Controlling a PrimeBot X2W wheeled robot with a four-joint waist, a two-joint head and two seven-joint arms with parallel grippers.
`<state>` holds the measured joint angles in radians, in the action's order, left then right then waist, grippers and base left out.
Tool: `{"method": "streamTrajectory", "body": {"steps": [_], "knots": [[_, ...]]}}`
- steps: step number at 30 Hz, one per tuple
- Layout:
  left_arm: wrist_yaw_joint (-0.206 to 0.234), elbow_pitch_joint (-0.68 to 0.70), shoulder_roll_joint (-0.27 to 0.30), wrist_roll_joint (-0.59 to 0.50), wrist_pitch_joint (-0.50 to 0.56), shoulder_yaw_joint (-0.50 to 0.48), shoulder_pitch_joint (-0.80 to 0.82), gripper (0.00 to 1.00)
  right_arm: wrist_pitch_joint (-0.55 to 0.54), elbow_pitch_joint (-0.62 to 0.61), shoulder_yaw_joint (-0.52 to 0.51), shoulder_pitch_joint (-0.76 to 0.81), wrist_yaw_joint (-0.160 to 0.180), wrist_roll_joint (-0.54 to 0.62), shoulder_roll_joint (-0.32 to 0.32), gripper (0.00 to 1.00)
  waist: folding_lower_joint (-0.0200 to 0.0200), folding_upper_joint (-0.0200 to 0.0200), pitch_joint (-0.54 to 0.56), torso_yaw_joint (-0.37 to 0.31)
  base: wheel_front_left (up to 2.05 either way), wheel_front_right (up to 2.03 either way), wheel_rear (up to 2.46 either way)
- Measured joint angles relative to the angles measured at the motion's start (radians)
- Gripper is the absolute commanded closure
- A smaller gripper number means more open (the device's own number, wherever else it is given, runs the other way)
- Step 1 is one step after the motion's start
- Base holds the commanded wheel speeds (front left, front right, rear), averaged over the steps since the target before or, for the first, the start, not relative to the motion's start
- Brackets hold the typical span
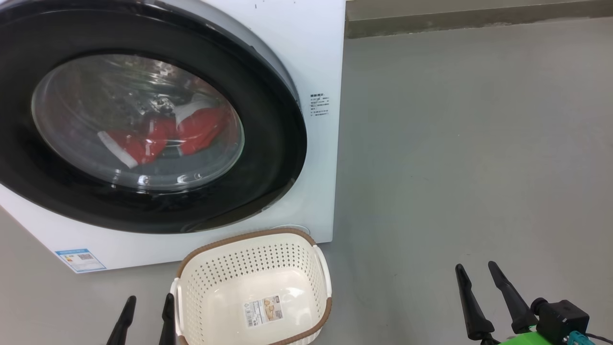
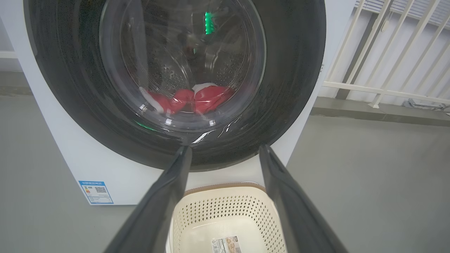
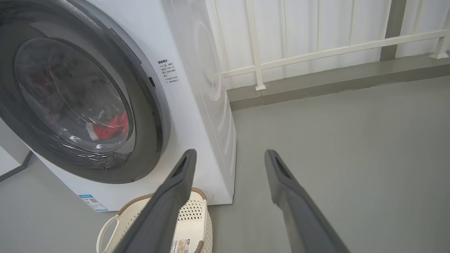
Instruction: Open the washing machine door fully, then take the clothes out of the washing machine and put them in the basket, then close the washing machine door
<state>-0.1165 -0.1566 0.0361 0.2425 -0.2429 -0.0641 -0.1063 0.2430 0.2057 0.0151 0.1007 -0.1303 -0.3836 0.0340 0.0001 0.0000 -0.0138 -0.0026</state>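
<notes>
The white washing machine stands on the floor with its black-rimmed round door closed. Through the glass I see the red clothes with white trim lying in the drum; they also show in the left wrist view and right wrist view. The cream basket sits empty on the floor in front of the machine. My left gripper is open at the basket's left side, empty. My right gripper is open and empty over bare floor, well right of the basket.
Grey floor stretches to the right of the machine. A low kerb and white railing run along the back. A blue sticker marks the machine's lower left corner.
</notes>
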Motion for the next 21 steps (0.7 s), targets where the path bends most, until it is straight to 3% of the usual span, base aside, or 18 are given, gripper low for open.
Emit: {"method": "streamTrajectory", "body": {"steps": [15, 17, 18, 21], "knots": [[-0.007, 0.000, 0.002, -0.011, -0.007, -0.010, -0.001, 0.00, 0.007, -0.004, 0.000, 0.000, 0.000, -0.001, 0.001, 0.00, 0.0000, 0.0000, -0.002, -0.007, 0.00, 0.00, 0.00], [-0.007, 0.000, 0.002, -0.011, -0.007, -0.009, -0.001, 0.00, 0.007, -0.009, 0.001, 0.000, 0.000, -0.020, 0.001, 0.75, 0.0000, 0.0001, -0.002, -0.006, 0.00, 0.00, 0.00], [-0.007, 0.000, 0.002, -0.011, -0.007, -0.009, -0.001, 0.00, 0.007, -0.012, 0.001, 0.000, 0.000, -0.023, 0.001, 1.00, 0.0000, 0.0000, -0.003, -0.006, 0.00, 0.00, 0.00], [-0.007, 0.000, 0.002, -0.009, -0.007, -0.007, -0.001, 0.00, 0.009, -0.019, 0.013, -0.004, 0.000, -0.044, 0.002, 1.00, 0.0000, 0.0000, -0.006, -0.001, 0.00, 0.00, 0.00]]}}
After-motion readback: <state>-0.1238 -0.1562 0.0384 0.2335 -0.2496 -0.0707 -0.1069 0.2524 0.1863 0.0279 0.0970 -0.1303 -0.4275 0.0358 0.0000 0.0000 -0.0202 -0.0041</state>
